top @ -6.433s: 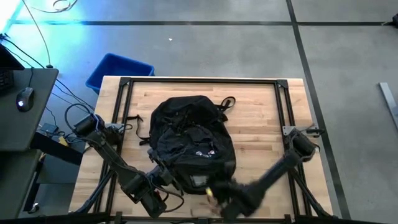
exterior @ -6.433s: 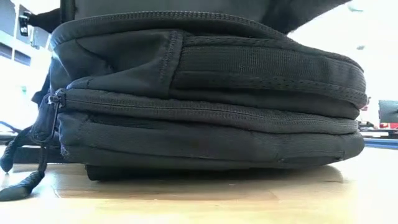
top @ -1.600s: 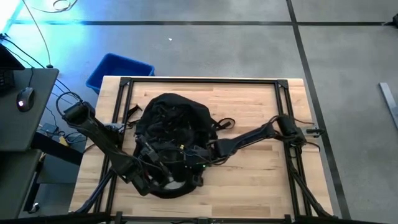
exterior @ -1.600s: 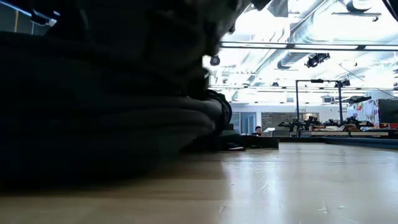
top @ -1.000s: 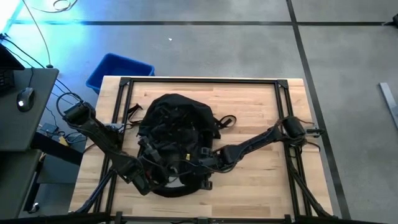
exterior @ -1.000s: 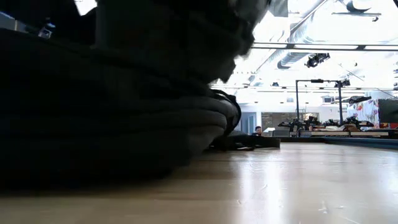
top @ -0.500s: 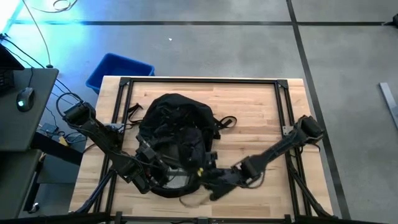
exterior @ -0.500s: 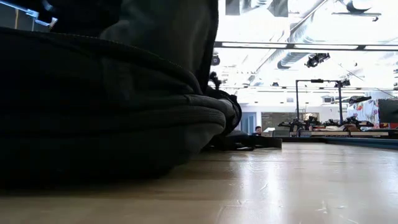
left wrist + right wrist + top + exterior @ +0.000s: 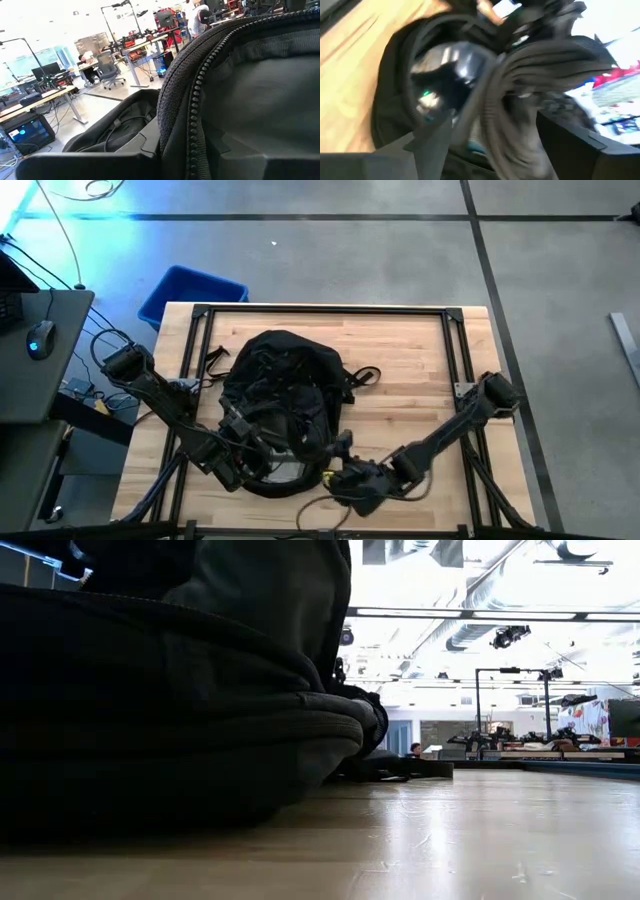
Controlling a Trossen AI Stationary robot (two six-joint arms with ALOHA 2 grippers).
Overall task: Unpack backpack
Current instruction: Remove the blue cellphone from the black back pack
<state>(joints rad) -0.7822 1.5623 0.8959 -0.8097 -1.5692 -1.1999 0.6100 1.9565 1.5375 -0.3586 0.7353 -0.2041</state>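
backpack (image 9: pixel 280 405): black, lying on the worktop (image 9: pixel 420 370), left of centre, opening toward the near edge | left gripper (image 9: pixel 243 448): at the opening's rim, fingers clamped on the backpack's zipper edge | right gripper (image 9: pixel 345 480): just beside the backpack's near right corner, fingers' state cannot be told | blue bin (image 9: pixel 190 292): on the floor beyond the worktop's far left corner

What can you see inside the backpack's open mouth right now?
The backpack lies open at its near end, showing grey lining and something pale or shiny. What that is cannot be told; anything deeper is covered by black fabric.
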